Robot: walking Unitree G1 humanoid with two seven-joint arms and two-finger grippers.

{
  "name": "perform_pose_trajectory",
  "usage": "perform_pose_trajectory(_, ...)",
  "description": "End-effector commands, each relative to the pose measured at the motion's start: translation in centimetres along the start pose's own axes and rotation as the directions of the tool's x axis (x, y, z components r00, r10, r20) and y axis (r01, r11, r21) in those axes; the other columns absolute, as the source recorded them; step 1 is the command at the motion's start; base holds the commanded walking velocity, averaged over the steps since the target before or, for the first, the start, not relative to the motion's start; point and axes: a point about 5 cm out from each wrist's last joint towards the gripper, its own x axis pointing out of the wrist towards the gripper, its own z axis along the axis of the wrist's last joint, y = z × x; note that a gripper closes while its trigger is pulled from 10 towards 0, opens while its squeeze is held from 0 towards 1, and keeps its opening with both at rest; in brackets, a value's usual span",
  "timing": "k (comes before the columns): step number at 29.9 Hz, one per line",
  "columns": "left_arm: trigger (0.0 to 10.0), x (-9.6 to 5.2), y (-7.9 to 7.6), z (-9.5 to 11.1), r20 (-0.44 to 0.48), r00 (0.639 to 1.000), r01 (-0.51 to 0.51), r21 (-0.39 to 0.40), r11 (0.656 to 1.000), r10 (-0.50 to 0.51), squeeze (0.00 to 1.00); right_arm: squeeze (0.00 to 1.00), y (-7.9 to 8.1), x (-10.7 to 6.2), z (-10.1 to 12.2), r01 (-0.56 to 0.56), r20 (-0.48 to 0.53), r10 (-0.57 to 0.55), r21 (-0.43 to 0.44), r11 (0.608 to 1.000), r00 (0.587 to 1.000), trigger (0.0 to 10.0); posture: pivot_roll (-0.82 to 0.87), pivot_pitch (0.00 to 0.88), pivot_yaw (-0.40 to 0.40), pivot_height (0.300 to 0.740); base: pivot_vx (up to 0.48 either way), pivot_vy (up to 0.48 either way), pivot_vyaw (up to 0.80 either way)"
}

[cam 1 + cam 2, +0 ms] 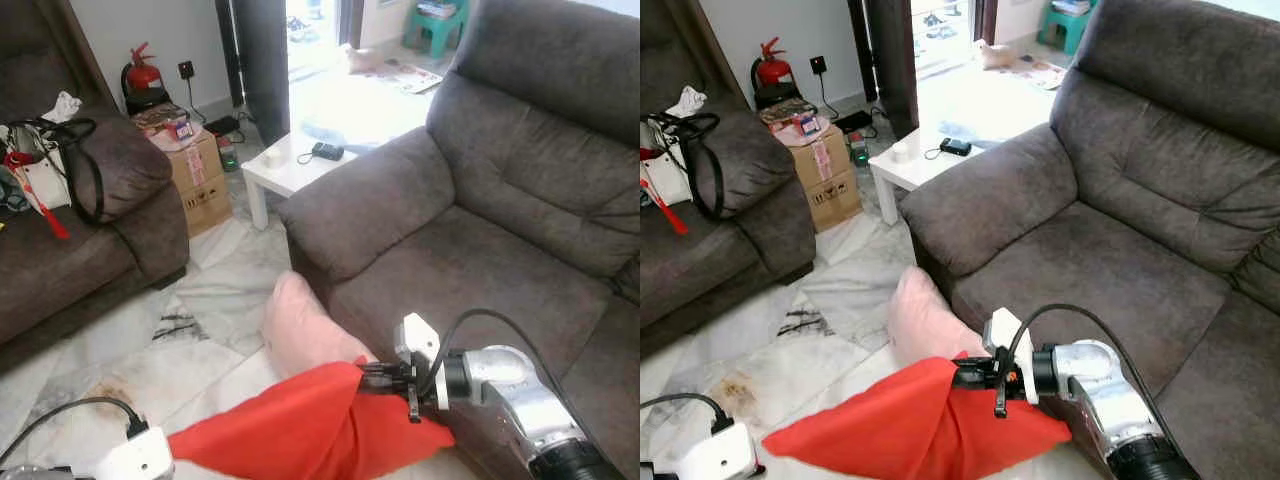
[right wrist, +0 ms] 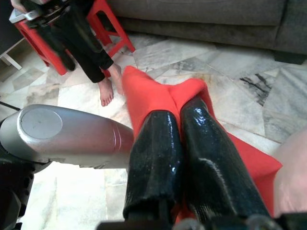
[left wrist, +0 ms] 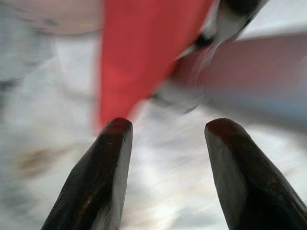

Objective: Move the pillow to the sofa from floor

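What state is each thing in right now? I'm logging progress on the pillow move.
Red pillow: lifted off the floor, pinched at its edge, not yet on the sofa.
Right gripper: shut on the red pillow.
Left gripper: open, holding nothing.
Pink pillow: on the floor against the sofa.

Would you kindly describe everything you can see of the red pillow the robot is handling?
The red pillow is a soft, plain bright-red fabric cushion, limp and creased rather than plump. It hangs off the floor beside the grey sofa, one edge bunched and pinched in the right end effector, whose fingers are shut on a fold of the cloth. A pointed corner trails out toward the robot's left, near the open left end effector. Behind it a pale pink cushion leans at the sofa's front.
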Motion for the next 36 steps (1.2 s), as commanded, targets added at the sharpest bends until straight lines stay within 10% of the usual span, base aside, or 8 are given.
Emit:
perform_pose_trajectory(1, 10.0, 0.1, 0.2, -0.7, -0.034, 0.999, -0.033, 0.088, 0.996, 0.036, 0.00, 0.00, 0.0, 0.2, 2.5, -0.033, 0.078, 0.040, -0.089, 0.995, 0.996, 10.0, 0.11, 0.077, -0.041, 0.740, 0.000, 0.000, 0.00)
perform_pose_trajectory(14, 10.0, 2.0, -1.3, -2.1, 0.021, 0.999, 0.022, 0.173, 0.985, -0.026, 0.00, 0.00, 0.3, 0.1, 2.9, -0.086, 0.087, 0.095, -0.100, 0.991, 0.992, 10.0, 0.10, 0.078, -0.037, 0.740, 0.000, 0.000, 0.00)
perform_pose_trajectory(24, 10.0, 2.2, 1.0, -1.2, 0.197, 0.949, -0.284, 0.187, 0.941, 0.247, 0.00, 0.00, 0.3, -0.2, 2.6, -0.095, 0.081, 0.102, -0.085, 0.992, 0.991, 10.0, 0.10, 0.074, -0.041, 0.740, 0.000, 0.000, 0.00)
perform_pose_trajectory(36, 10.0, 2.4, -0.4, -2.3, 0.218, 0.969, -0.132, 0.063, 0.989, 0.115, 0.00, 0.00, 0.4, -0.3, 2.5, -0.125, 0.062, 0.131, -0.090, 0.988, 0.989, 10.0, 0.10, 0.066, -0.040, 0.740, 0.000, 0.000, 0.00)
